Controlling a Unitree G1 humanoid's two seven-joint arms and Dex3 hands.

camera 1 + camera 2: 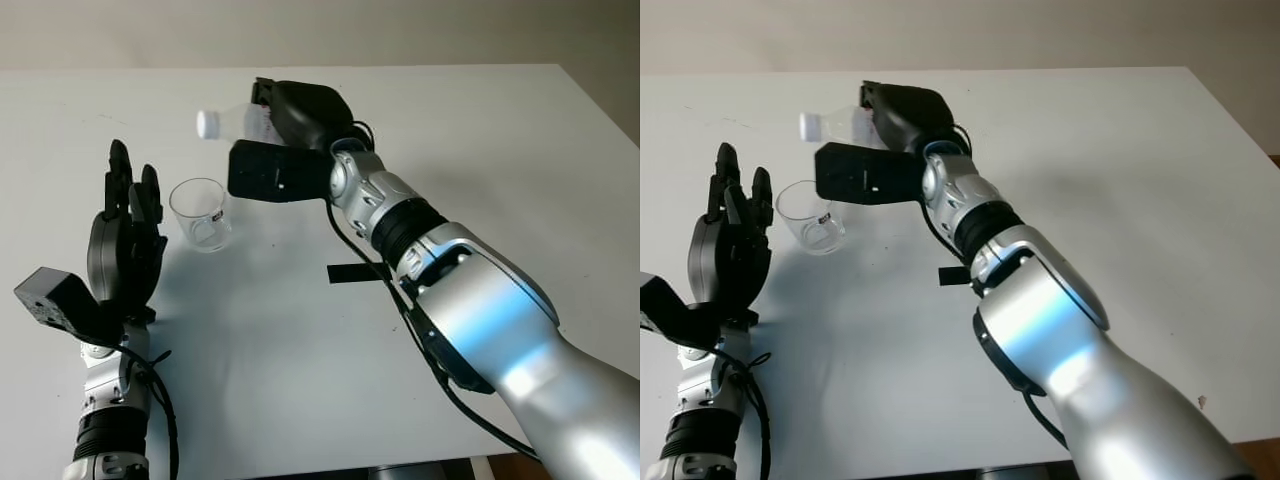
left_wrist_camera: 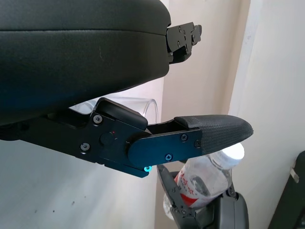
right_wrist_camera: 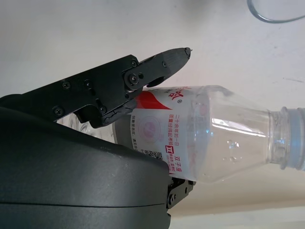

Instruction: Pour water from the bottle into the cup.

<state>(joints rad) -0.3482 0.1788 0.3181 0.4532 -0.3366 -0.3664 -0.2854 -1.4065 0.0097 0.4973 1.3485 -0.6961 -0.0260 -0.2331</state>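
The bottle's [image 1: 238,122] body is largely covered by the right hand [image 1: 300,112], leaving the capped neck exposed at 9 o'clock. In the right wrist view the cap is cut off at 3 o'clock and the cup [image 3: 276,12] at 1 to 2. Water inside cannot be made out. The tape [image 1: 352,273] is partly hidden by the forearm.

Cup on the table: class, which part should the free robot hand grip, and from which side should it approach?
Grip the cup round its side wall, coming from the robot's left, where the open left robot hand already stands beside it. It is upright with its mouth open, and the bottle in the right robot hand is above.
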